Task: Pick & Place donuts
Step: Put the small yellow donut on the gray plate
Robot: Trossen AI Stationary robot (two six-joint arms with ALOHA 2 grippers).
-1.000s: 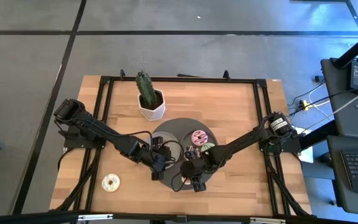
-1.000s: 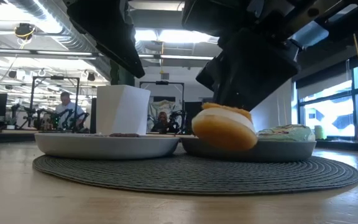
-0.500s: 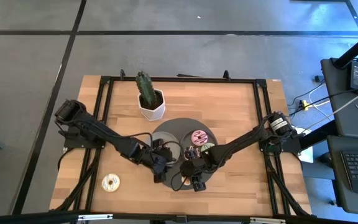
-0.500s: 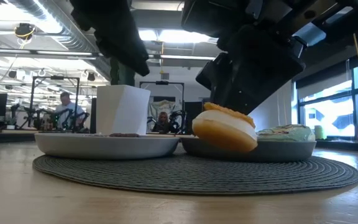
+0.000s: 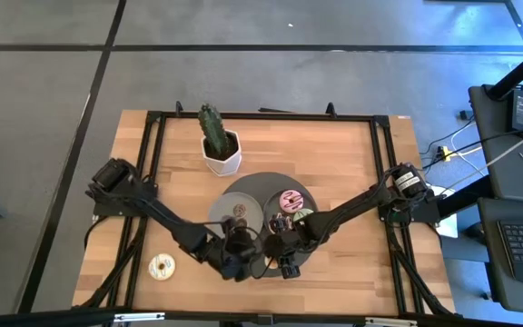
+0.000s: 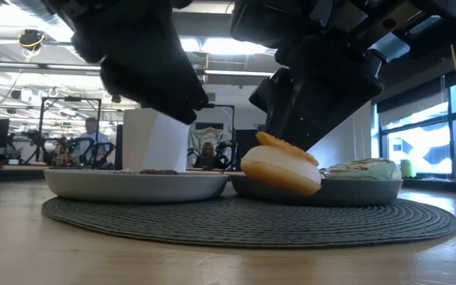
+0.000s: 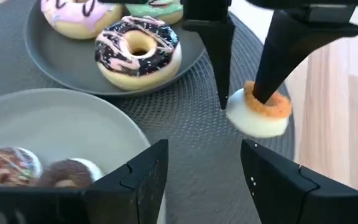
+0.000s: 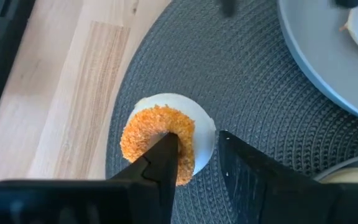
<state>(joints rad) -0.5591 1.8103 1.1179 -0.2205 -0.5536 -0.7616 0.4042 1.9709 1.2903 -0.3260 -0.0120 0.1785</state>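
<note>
Holding an orange donut (image 7: 258,112) above the near edge of the mat (image 7: 191,162).
Right gripper (image 8: 194,158) stands over the orange donut, one finger down through its hole and the other outside the ring; the jaws look part-spread, so the grip reads as loosening rather than firm. The donut hangs tilted in the air in front of the right plate (image 7: 61,65), which holds the pink donut (image 7: 79,12), brown donut (image 7: 138,50) and green donut (image 7: 157,7). Left gripper (image 7: 197,177) hangs just beside, jaws spread and empty, over the mat beside the left plate (image 7: 55,124) with its two small donuts (image 7: 36,168). A white donut (image 5: 162,265) lies well apart at the near left. Judged next: keep the right gripper still while the left moves in to take the donut.
</note>
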